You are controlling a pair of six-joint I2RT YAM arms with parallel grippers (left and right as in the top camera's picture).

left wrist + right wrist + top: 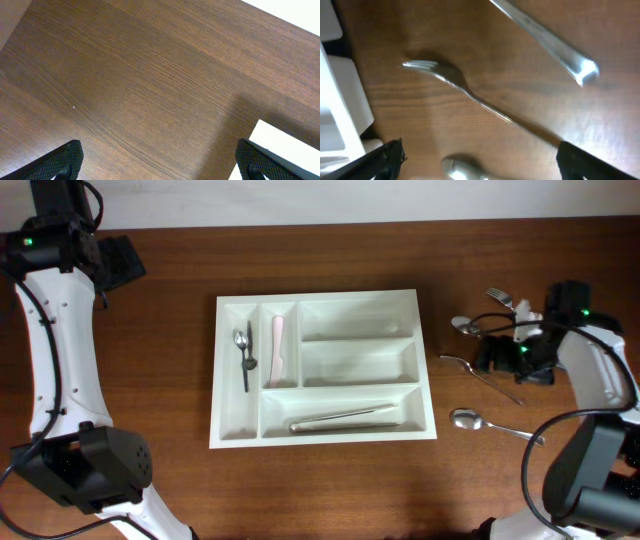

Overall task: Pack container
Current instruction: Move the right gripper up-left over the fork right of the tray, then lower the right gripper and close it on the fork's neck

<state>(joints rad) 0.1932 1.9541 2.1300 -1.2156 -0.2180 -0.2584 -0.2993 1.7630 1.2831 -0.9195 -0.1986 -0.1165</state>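
Starting at the near edge of the table (pixel 140 400), a loose spoon (pixel 468 420) lies to the right of the container (pixel 358 320), well clear of it. The container sits flat in the middle of the table. Its long compartment is nearest and holds one slim silver piece (pixel 345 418). Beyond that come the two short compartments, both bare. On the left are the two narrow ones, with a small spoon (pixel 240 340) and a dark slim piece (pixel 250 355) in one and a pale pink-white piece (pixel 277 345) in the other. The container looks like thin moulded plastic: light, stiff enough to keep its shape, smooth, and likely to skate on the wood if knocked. It is far too broad to span, so any hold would have to pinch an outer wall or a divider from above. Better, I judge, to leave it where it lies and lower pieces in gently. Farther right, the right gripper (pixel 485 160) hangs with its jaws spread wide and nothing in them, over a fork (pixel 485 107) lying flat on the wood. The fork is thin, hard, slippery steel, best pinched across the handle. At the far left corner the left gripper (pixel 160 162) is likewise spread and empty above bare wood
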